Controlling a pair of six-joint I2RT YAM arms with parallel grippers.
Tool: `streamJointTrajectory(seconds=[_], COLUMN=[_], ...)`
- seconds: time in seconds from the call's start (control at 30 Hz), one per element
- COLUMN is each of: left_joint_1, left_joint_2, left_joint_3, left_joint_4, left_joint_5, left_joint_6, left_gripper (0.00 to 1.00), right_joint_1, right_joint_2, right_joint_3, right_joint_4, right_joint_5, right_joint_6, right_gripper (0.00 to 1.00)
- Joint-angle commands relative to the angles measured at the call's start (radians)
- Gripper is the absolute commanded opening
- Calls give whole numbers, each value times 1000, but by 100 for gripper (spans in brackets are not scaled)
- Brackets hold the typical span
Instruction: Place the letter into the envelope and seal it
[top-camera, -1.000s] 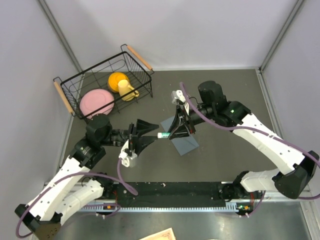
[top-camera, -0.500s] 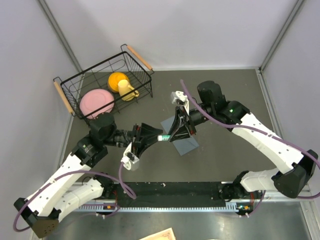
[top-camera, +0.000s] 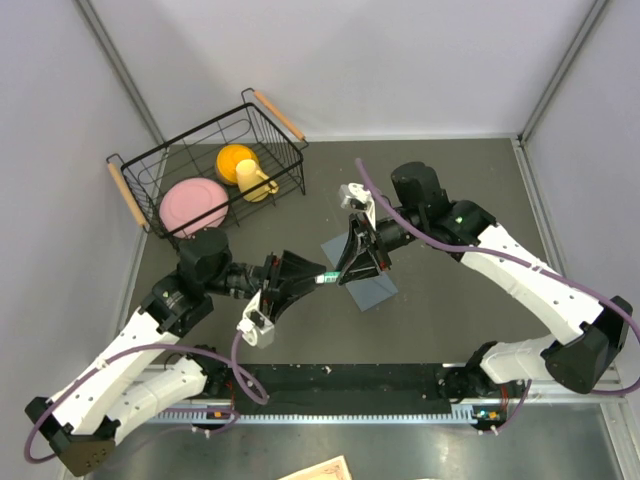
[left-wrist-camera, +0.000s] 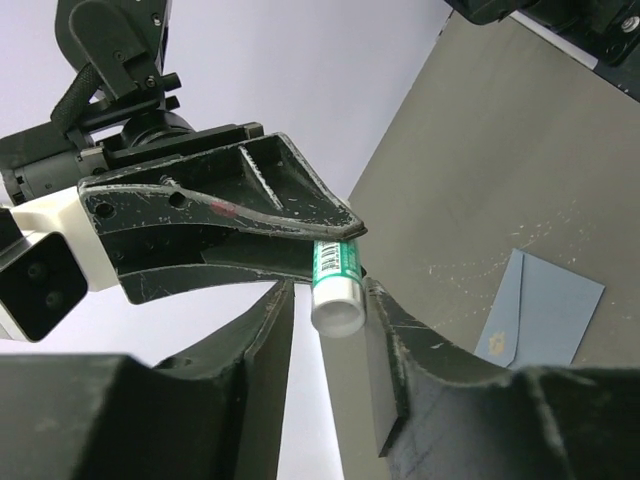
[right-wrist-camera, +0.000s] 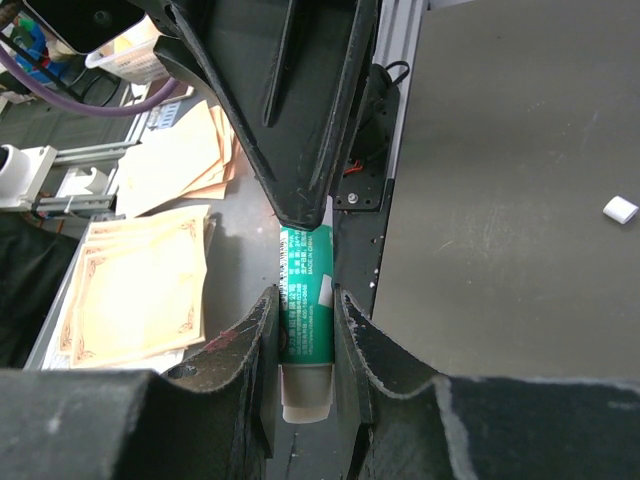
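A green-and-white glue stick hangs in the air between my two grippers. My right gripper is shut on its green body. My left gripper faces it, jaws open around the stick's white end. That end rests against one left finger, with a gap to the other. The blue-grey envelope lies flat on the table under the right gripper, a gold spot near one corner. The letter is out of view.
A black wire basket at the back left holds a pink plate and a yellow cup. A small white piece lies on the table. Cream bordered sheets are stacked off the table's near edge.
My left gripper moved right to the glue stick and its jaws narrowed around the white end. The right gripper kept its hold and shifted slightly left.
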Motion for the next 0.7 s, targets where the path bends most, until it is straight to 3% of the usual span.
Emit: streamJointTrajectory(seconds=[0.0, 0.2, 0.23, 0.3, 0.33, 0.4, 0.5, 0.6, 0.67], left_joint_1=[-12, -14, -15, -15, -15, -15, -15, -15, -17], left_joint_2=[-12, -3, 0, -2, -2, -3, -6, -5, 0], left_joint_3=[37, 47, 50, 52, 50, 49, 43, 44, 44], left_joint_4=[-3, -24, -24, -24, -24, -24, -27, -38, -41], left_joint_5=[38, 32, 32, 29, 30, 27, 27, 30, 27], left_joint_6=[28, 40, 40, 40, 41, 43, 52, 63, 57], left_gripper=[34, 16, 8, 1, 0, 0, 0, 0, 0], right_joint_1=[4, 6, 8, 12, 18, 32, 47, 60, 69], right_joint_2=[1, 1, 1, 7, 12, 18, 23, 24, 26], right_joint_3=[54, 57, 59, 65, 69, 83, 98, 114, 120], right_joint_4=[0, -12, -18, -42, -59, -117, -188, -217, -222], right_joint_5=[-19, -35, -33, -23, 0, 45, 85, 115, 143], right_joint_6=[-19, -33, -38, -57, -73, -136, -209, -259, -275], right_gripper=[0, 0, 1, 27, 45, 49, 44, 23, 2])
